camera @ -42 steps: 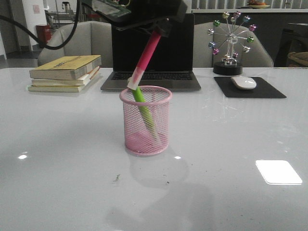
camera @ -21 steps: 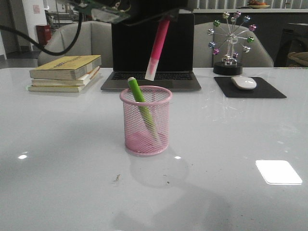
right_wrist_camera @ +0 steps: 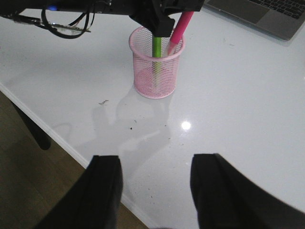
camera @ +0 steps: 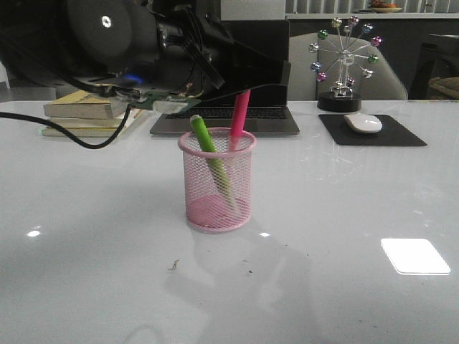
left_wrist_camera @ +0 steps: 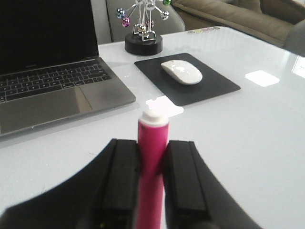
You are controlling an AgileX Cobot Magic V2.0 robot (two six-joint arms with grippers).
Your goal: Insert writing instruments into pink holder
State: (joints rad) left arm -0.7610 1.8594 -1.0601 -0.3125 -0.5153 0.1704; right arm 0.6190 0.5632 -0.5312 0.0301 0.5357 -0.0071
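Note:
The pink holder (camera: 216,188) stands upright mid-table, also in the right wrist view (right_wrist_camera: 157,82). A lime green marker (camera: 204,135) leans inside it, its top over the left rim. My left gripper (camera: 247,84) hangs just above the cup, shut on the magenta marker (camera: 239,113), whose lower end is inside the rim. In the left wrist view the marker (left_wrist_camera: 152,136) sits clamped between the fingers (left_wrist_camera: 125,176), whitish end pointing away. My right gripper (right_wrist_camera: 155,164) is open and holds nothing, back over the table's near edge, out of the front view.
Behind the cup is an open laptop (camera: 269,120), with stacked books (camera: 86,107) to its left. A white mouse (camera: 363,122) on a black pad and a ferris-wheel ornament (camera: 344,64) are at the back right. The table's near edge (right_wrist_camera: 57,138) drops to the floor.
My left arm has come down and forward. The magenta marker went from tilted above the rim to hanging over the cup, and now its lower end is inside. The green marker stayed put.

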